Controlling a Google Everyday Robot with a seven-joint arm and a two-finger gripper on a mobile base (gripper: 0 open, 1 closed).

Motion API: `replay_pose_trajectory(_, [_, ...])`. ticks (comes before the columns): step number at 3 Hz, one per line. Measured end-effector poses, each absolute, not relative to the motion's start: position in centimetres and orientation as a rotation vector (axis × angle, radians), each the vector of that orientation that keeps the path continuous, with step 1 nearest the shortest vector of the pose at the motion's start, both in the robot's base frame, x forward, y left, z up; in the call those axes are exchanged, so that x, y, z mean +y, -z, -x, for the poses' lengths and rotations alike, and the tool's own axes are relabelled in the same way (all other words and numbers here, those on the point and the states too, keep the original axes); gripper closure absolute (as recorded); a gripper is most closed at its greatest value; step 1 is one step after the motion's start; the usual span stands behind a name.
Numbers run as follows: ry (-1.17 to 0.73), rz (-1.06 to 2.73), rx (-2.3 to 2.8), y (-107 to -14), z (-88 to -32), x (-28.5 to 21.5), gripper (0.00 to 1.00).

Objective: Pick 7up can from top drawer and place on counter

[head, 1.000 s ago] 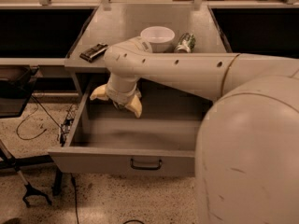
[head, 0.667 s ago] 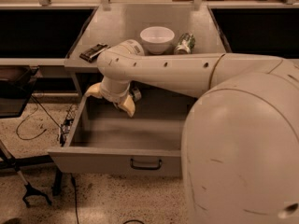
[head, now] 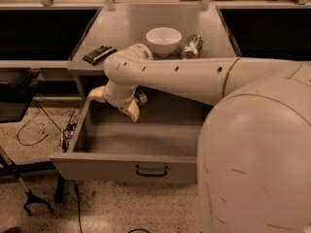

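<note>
7up can (head: 141, 98) is likely light, thin-walled and slick (a hard squeeze would dent it), so grasp across its round body; inside the open top drawer (head: 121, 165) the gripper (head: 114, 104) hangs spread and empty; the can lies just beside it, rearward; the counter (head: 131, 28) is beyond.
</note>
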State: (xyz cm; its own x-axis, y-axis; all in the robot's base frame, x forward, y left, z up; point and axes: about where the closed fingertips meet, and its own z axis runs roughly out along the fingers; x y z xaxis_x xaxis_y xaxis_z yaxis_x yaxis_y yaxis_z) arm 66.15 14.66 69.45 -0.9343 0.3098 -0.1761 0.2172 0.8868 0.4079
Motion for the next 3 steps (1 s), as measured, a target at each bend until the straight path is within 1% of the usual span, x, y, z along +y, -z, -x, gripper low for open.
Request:
replay_pose_trajectory(2, [-0.717, -0.368, 2.691, -69.0, -67.6, 16.0, 0.00])
replay_pose_trajectory(3, [-0.709, -0.381, 2.641, -68.8, -68.9, 16.1, 0.00])
